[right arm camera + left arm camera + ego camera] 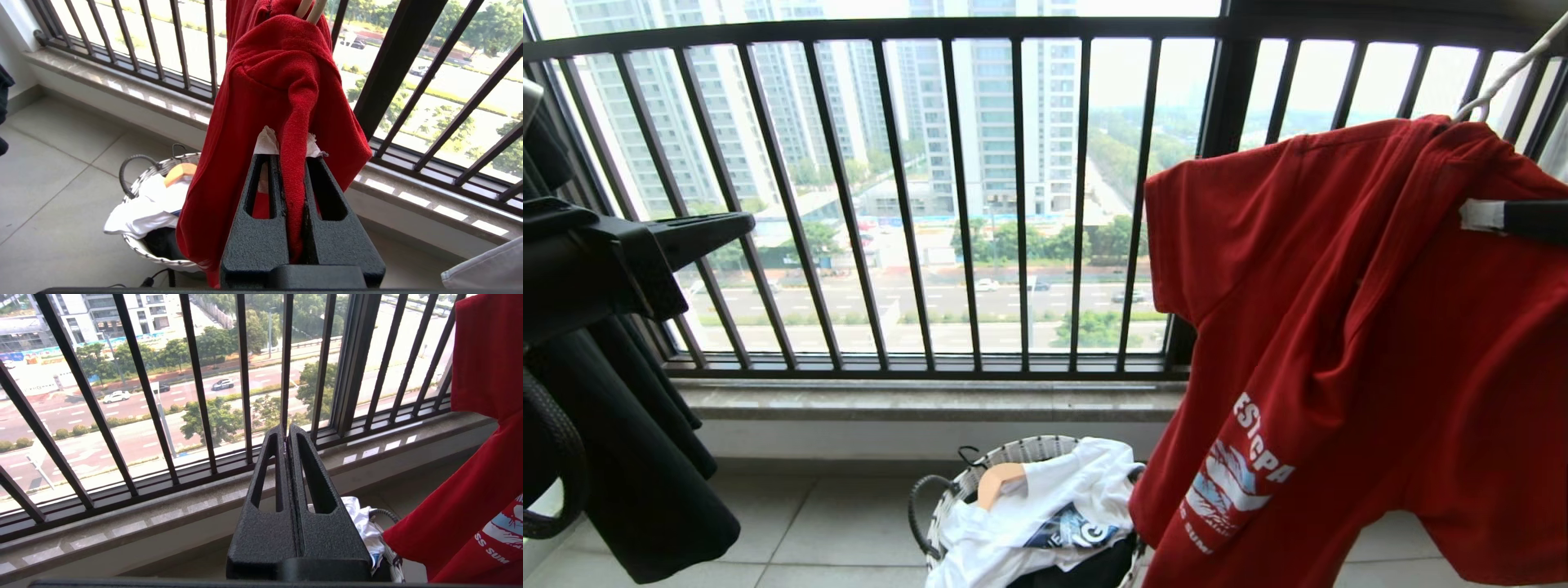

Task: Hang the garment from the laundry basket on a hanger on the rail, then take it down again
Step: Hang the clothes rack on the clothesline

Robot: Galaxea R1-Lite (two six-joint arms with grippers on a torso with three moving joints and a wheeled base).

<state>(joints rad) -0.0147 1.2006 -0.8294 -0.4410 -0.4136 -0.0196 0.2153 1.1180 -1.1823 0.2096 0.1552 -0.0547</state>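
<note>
**Balcony above a city street**

A black barred balcony railing (pixel 947 204) closes the front, fixed above a grey stone sill (pixel 915 400). The floor (pixel 833 523) has pale large tiles. Behind the bars stand tall apartment towers (pixel 988 106), green trees and a wide road (pixel 931 298) with cars. Bright, hazy daylight comes in.

garment (pixel 1364 327): red, white-blue print | laundry basket (pixel 1025 452): white weave
</note>
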